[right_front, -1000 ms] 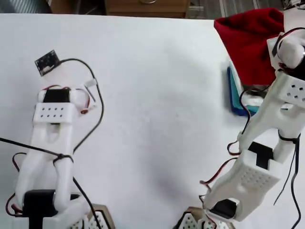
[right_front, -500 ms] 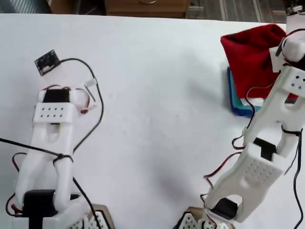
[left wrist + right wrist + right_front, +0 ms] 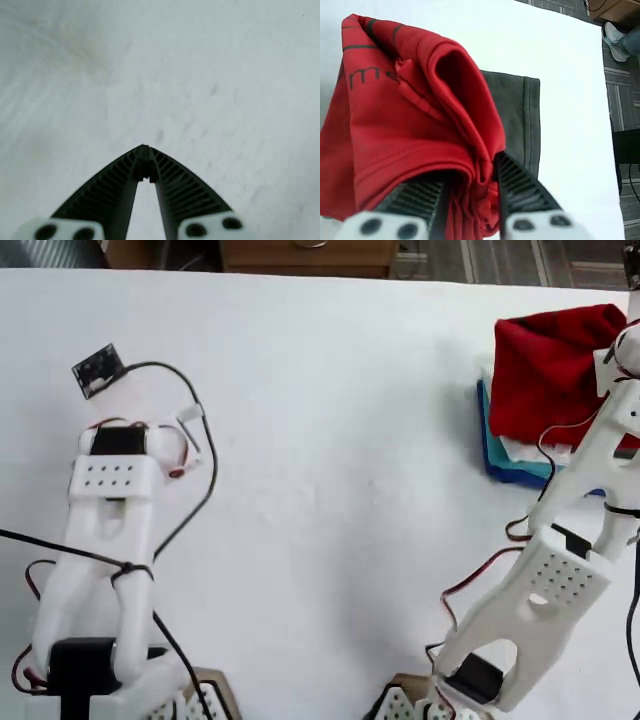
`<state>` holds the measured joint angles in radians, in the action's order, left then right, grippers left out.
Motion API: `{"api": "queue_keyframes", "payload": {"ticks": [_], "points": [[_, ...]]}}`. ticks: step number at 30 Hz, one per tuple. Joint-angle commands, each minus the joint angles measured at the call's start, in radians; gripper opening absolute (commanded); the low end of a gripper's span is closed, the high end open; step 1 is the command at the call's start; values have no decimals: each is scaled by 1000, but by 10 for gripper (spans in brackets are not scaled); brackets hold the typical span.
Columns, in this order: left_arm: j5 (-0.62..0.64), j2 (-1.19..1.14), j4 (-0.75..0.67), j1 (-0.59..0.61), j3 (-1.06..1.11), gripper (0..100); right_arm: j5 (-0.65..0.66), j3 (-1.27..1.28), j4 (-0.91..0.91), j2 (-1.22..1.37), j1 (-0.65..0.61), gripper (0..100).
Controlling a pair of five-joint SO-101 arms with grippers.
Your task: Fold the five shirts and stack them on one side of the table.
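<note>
The right claw [image 3: 472,167] grips a bunched fold of the red shirt [image 3: 550,370], holding it over the stack of folded shirts [image 3: 505,455] at the edge of the surface [image 3: 350,440], apparently to top that stack, while the left claw [image 3: 145,156] sits pinched together, empty, well apart from the stack.

Your high camera looks straight down on the white table [image 3: 330,390], with both arm bases at the frame's near edge. Your left wrist camera sits low and close, facing along the left gripper [image 3: 145,155] onto the tabletop. Your right wrist camera looks past the right gripper [image 3: 472,172], close up on the red shirt [image 3: 405,110]. The high view shares that shirt, at the table's right side.
</note>
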<state>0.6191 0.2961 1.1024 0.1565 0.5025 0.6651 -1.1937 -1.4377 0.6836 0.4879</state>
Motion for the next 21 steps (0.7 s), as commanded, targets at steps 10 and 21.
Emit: {"api": "queue_keyframes", "payload": {"ticks": [10, 21], "points": [[-2, 38, -14, 6, -4, 28, 55, -3, 171, 134, 62, 80], [-2, 38, -14, 6, -4, 28, 37, -12, 274, 168, 94, 173]]}}
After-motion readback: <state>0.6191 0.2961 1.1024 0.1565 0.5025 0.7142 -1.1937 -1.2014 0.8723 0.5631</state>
